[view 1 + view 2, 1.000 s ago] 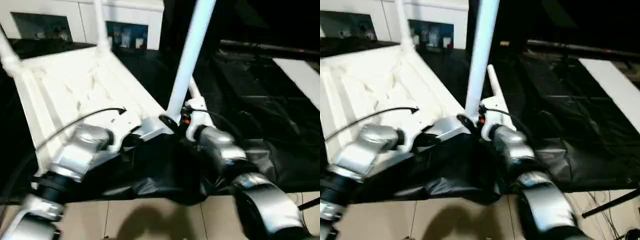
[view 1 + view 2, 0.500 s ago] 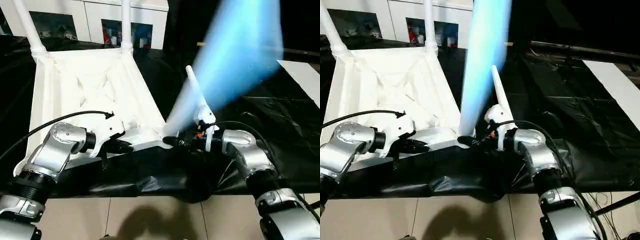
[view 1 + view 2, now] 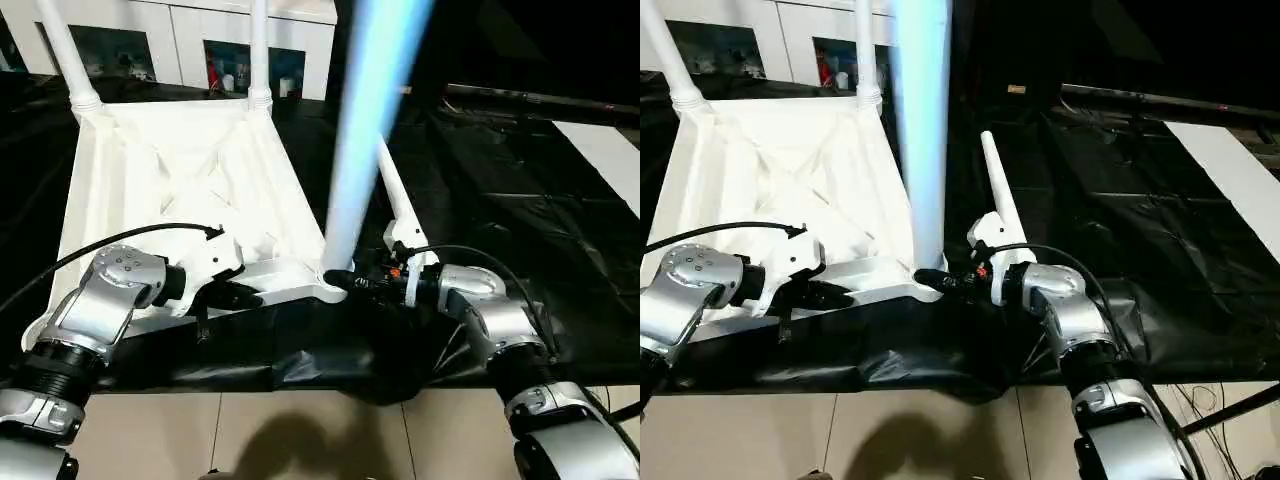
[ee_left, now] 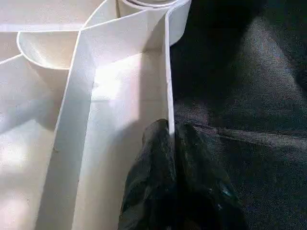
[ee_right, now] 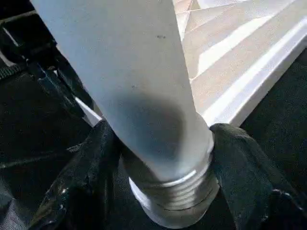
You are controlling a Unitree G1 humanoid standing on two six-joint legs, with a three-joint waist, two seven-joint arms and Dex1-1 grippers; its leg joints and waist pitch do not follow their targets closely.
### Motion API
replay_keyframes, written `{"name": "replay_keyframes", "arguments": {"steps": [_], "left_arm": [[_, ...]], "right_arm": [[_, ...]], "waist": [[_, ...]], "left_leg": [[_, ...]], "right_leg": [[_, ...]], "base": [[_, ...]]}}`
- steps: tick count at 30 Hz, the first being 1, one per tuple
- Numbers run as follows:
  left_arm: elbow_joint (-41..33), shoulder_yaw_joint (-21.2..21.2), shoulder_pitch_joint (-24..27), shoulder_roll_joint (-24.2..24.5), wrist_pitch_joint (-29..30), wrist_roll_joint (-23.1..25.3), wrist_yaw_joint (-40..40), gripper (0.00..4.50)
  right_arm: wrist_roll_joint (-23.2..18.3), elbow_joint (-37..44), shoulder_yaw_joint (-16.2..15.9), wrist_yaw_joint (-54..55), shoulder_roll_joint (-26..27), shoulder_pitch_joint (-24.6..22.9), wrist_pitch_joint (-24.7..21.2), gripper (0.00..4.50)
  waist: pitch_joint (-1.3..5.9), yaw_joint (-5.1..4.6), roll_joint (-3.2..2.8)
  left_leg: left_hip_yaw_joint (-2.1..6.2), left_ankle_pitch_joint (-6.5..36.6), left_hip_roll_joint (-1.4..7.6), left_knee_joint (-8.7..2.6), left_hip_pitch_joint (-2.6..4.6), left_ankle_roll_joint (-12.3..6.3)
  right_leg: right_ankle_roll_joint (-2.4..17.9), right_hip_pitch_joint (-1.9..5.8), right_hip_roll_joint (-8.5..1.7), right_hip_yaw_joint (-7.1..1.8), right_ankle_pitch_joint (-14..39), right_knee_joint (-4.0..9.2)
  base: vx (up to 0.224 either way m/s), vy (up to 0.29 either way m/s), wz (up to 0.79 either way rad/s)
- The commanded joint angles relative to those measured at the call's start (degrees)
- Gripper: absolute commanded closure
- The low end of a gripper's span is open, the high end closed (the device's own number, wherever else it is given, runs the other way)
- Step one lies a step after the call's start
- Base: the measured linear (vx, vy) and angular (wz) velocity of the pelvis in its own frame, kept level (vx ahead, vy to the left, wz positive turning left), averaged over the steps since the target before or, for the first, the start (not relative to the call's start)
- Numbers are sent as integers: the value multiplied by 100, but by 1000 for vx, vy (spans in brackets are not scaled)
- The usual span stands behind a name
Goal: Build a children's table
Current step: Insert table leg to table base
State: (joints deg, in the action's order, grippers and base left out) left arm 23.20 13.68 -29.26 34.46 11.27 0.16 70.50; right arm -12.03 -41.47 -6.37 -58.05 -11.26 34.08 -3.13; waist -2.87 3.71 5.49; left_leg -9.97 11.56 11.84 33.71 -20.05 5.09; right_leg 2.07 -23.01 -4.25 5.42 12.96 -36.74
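The tabletop lay upside down on the black-sheeted desk, ribbed underside up, taking up the left and centre of the head frames. Two legs stood upright in its far corner sockets: one at upper left, one at top centre.

A third leg rose from the near corner socket, approx. centre of frame, up thru the top edge w/ a slight lean to the right. The right tool sat at its base, fingers on either side of the tube just above the threaded end, touching it, i.e. pinching the leg. In the wrist view the thread looked still above the socket, not fully in; how far, couldn't tell.

The left tool was pressed together on the thin near rim of the tabletop, one finger each side of that wall, at lower left of centre in the head view.

A fourth leg lay flat on the sheet just right of the tabletop, behind the right wrist. A long white board lay at far right, well apart.
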Motion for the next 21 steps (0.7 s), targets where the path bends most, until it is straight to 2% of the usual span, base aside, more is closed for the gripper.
{"name": "replay_keyframes", "arguments": {"steps": [1, 8, 10, 12, 13, 14, 15, 16, 19, 21], "left_arm": [[0, 153, -54, -132, -135, -115, 217, 450], [113, 159, -168, -145, -331, -75, 245, 450], [145, 97, -194, -182, -424, -94, 157, 450], [198, -26, -230, -252, -567, -147, -2, 450], [198, -26, -230, -252, -567, -147, -2, 450], [308, -209, -321, -345, -631, -245, -203, 423], [336, -273, -352, -371, -618, -304, -223, 406], [333, -325, -365, -379, -563, -372, -200, 395], [241, -549, -377, -351, -442, -603, -166, 385], [124, -725, -392, -312, -362, -752, -199, 361]], "right_arm": [[-69, -178, 130, 34, -17, -25, -124, 192], [-68, -363, 145, -94, -45, -10, -242, 194], [-148, -380, 240, -28, -15, 6, -251, 194], [-419, -407, 520, 99, 87, 82, -352, 194], [-419, -407, 520, 99, 87, 82, -352, 194], [-676, -448, 777, 218, 178, 209, -395, 194], [-745, -456, 843, 243, 201, 252, -396, 194], [-799, -456, 893, 254, 218, 289, -396, 195], [-1007, -341, 1037, 235, 283, 428, -528, 196], [-1021, -159, 998, 149, 302, 473, -635, 196]], "waist": [[357, -1, -105], [362, 26, -88], [359, 39, -95], [358, 58, -99], [357, 58, -94], [357, 72, -135], [363, 87, -118], [369, 104, -129], [376, 119, -122], [374, 95, -107]], "left_leg": [[15, 6, 190, -343, 25, -368], [15, 14, 190, -330, 25, -365], [15, 38, 194, -332, 28, -352], [17, 120, 202, -338, 27, -320], [16, 149, 201, -339, 26, -312], [13, 187, 200, -340, 34, -284], [9, 209, 203, -340, 46, -254], [7, 192, 196, -334, 49, -240], [8, 132, 186, -333, 16, -197], [21, 87, 189, -336, -8, -214]], "right_leg": [[1512, 384, -435, -400, -654, 305], [1509, 384, -438, -397, -609, 296], [1498, 381, -449, -398, -552, 302], [1488, 380, -459, -402, -453, 309], [1483, 381, -456, -403, -421, 312], [1490, 368, -455, -402, -396, 313], [1491, 369, -453, -403, -371, 319], [1494, 368, -451, -400, -399, 312], [1533, 382, -442, -388, -536, 291], [1502, 405, -446, -384, -586, 280]], "base": [[0, 0, 0], [0, 0, 0], [0, 0, 0], [0, 0, 0], [0, 0, 0], [0, 0, 0], [0, 0, 0], [0, 0, 0], [0, 0, 0], [0, 0, 0]]}}
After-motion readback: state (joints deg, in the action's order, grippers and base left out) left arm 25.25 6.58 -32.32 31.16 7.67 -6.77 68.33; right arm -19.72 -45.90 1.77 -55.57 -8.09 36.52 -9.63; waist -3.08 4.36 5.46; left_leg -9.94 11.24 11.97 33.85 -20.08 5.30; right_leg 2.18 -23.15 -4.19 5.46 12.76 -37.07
